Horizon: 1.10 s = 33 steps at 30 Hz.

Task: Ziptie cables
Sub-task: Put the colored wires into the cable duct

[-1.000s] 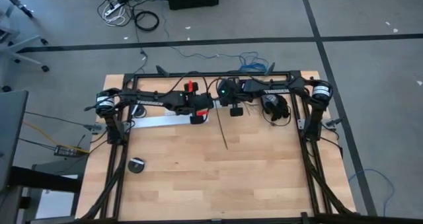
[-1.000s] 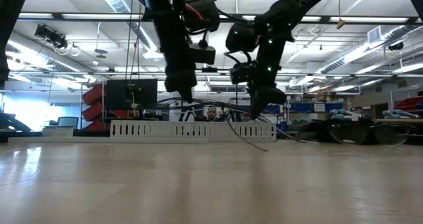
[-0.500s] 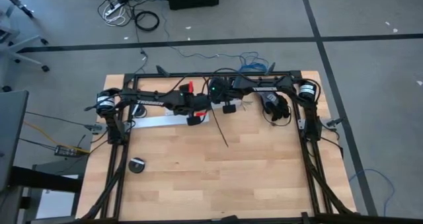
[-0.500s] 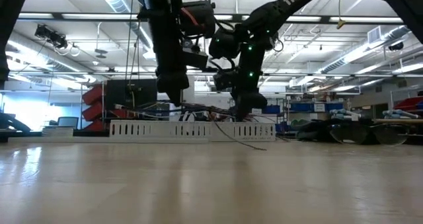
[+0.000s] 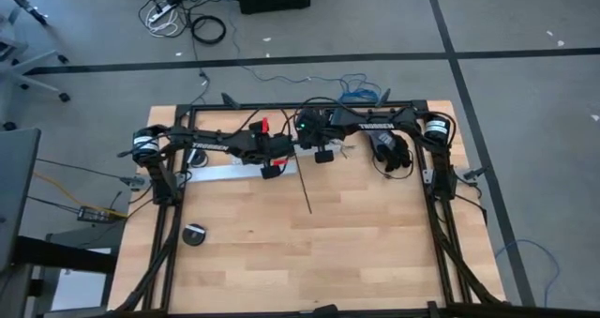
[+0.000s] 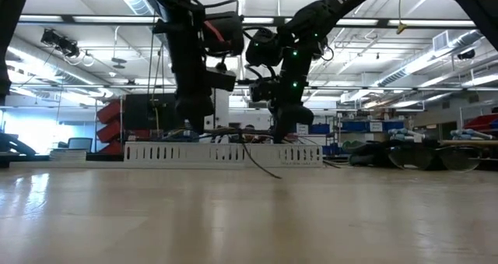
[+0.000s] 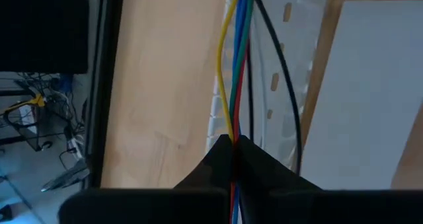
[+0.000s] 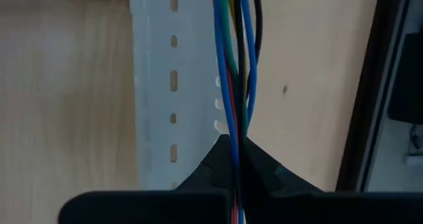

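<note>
Both arms are up at the far edge of the desk (image 5: 309, 252), working over the white slotted channel (image 6: 226, 153). The left gripper (image 7: 232, 143) has its jaws clenched on the cables (image 7: 239, 65), and you can see yellow, blue, green and red wires plus a black one running straight out of the pinch. The right gripper (image 8: 232, 143) is doing the same a bit further right along the bundle: jaws clamped on the same wires, strands pulled fairly straight over the channel. So the bunch is held at two points with a short span between them, from what I can tell.

The ziptie (image 5: 304, 182) is the thin black strip hanging from the cables between the grippers, running out toward the middle of the desk, just right of the left gripper. In the low view it curves down from the cables toward the desk. Neither gripper has it.

How I'd play this step: keep the wires gathered tight and parallel between the two pinches so no strand bows out. That yellow one already curves away a little on the left side. Don't pull the grippers apart hard, or a thin wire could slip. One arm will probably have to let go to grab the strip, so I'd make sure the bundle sits settled first.
</note>
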Motion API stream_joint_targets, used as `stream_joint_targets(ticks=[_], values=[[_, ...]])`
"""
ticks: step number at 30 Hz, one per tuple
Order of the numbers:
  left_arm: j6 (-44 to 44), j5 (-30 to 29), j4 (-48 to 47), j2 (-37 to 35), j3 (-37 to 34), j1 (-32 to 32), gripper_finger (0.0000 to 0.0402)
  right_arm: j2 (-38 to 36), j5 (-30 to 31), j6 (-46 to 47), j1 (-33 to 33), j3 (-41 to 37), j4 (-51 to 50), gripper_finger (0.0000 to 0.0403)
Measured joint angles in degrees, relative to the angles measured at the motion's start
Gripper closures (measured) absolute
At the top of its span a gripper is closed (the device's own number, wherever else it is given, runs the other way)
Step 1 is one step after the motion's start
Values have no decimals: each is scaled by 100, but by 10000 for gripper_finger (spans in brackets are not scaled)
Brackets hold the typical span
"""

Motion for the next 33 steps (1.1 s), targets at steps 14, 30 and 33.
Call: stream_joint_targets(ticks=[14, 30, 33], values=[[166, 634, 424, -705, -588, 213, 401, -2, -429, 68, -24, 2, 98, 401], [276, 649, 837, -687, -820, 217, 349, -4, -451, 77, -4, 0, 101, 401], [301, 420, 837, -687, -820, 217, 335, -4, -451, 77, -4, 0, 103, 401]])
